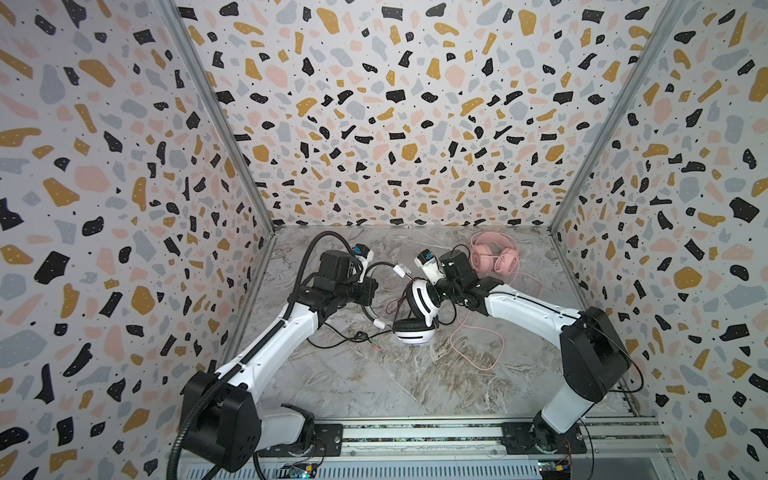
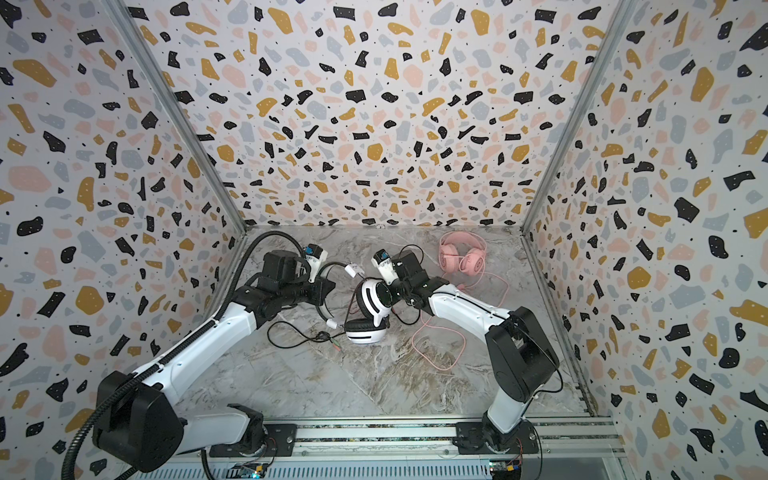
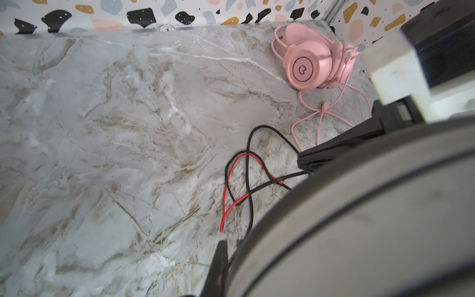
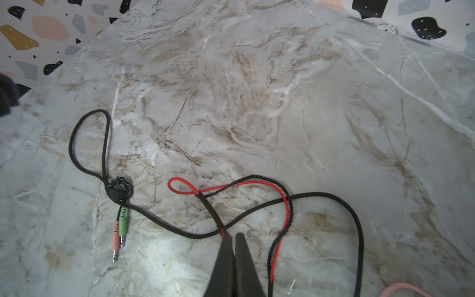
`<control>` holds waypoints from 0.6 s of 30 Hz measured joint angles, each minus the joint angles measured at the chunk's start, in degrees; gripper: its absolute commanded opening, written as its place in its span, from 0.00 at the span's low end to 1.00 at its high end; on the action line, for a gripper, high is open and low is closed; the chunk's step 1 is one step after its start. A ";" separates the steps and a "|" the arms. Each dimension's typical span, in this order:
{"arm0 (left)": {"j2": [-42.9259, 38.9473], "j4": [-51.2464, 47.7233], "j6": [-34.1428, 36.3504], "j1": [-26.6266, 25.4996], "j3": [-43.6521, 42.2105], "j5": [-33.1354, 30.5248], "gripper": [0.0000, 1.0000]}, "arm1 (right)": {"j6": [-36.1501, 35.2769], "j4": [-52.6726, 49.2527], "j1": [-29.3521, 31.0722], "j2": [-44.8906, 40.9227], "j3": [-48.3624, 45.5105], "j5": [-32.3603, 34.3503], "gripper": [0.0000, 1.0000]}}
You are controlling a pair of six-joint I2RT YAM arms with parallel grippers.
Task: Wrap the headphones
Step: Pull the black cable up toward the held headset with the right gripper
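At table (image 1: 374,382) centre we log: white headset (image 1: 415,334) — left claw (image 1: 372,289) clamped on its headband (image 1: 379,263), apparently steadying; right claw (image 4: 232,239) pinched on black cable (image 4: 334,196) for winding — pink headset (image 1: 482,257) apart.

Near headset (image 1: 419,305) held above tabletop (image 1: 374,386) between left pincer (image 1: 373,289) and right pincer (image 1: 441,291). Cable (image 1: 332,341) before them. Far headset (image 1: 494,257) behind right pincer.

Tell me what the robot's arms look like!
Both arms have smooth white shells with chunky black joints. The left arm carries a ribbed black hose along it; the right arm has a thin black wire. Each wrist has a black box and a white block with a blue patch. The right gripper has thin, dark, pointed fingers.
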 measured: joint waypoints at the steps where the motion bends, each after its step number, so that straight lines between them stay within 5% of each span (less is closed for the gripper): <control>1: -0.11 0.39 -0.09 0.31 -0.07 0.52 0.00 | 0.44 1.22 -0.02 0.00 -0.48 -0.98 0.00; 18: -2.25 6.05 -2.36 4.00 -1.81 7.17 0.00 | 12.44 30.27 -1.57 7.82 -9.99 -22.32 0.41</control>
